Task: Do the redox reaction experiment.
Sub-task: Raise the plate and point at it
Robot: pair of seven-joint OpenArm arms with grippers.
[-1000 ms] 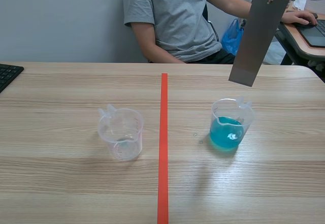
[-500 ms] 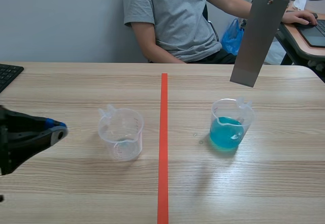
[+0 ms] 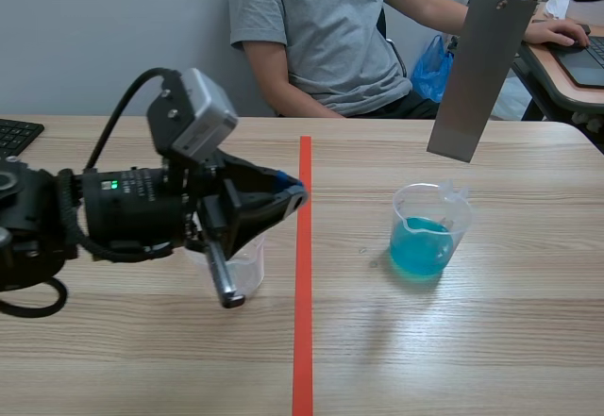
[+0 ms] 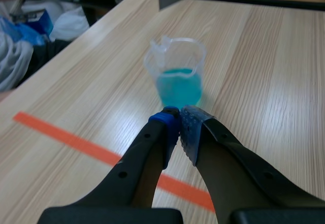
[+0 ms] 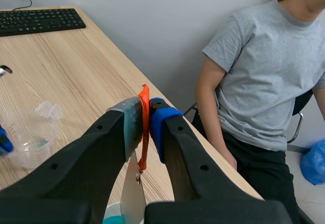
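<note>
Left hand: your left hand [image 3: 294, 194] has its fingers pressed together on nothing. It is low over the wooden counter [image 3: 491, 341] at the tape line and aims at the clear plastic beaker of blue liquid [image 4: 176, 74].
Right hand: your right hand [image 5: 144, 116] pinches only the thin orange-red tab [image 5: 142, 153]. The flat grey metal plate [image 3: 477, 72] hangs from that tab, tilted, high above and slightly beyond the blue beaker.
Near-empty clear plastic beaker [image 5: 30, 132]: it sits right under the left arm, mostly hidden in the scene view. Whether they touch cannot be told. A sweep or drop of that arm could knock it over.
Blue beaker risk: it is light and open-topped. A forward push with the shut fingers would likely slide or tip it and spill the liquid.
Plate risk: a fast descent may set the plate swinging on its tab. It could then catch the rim instead of entering the mouth.
Grip risk: the tab could slip from the pads, so the plate would fall and splash.
Bystander: a person [image 3: 321, 29] sits just beyond the counter, in splash range.
</note>
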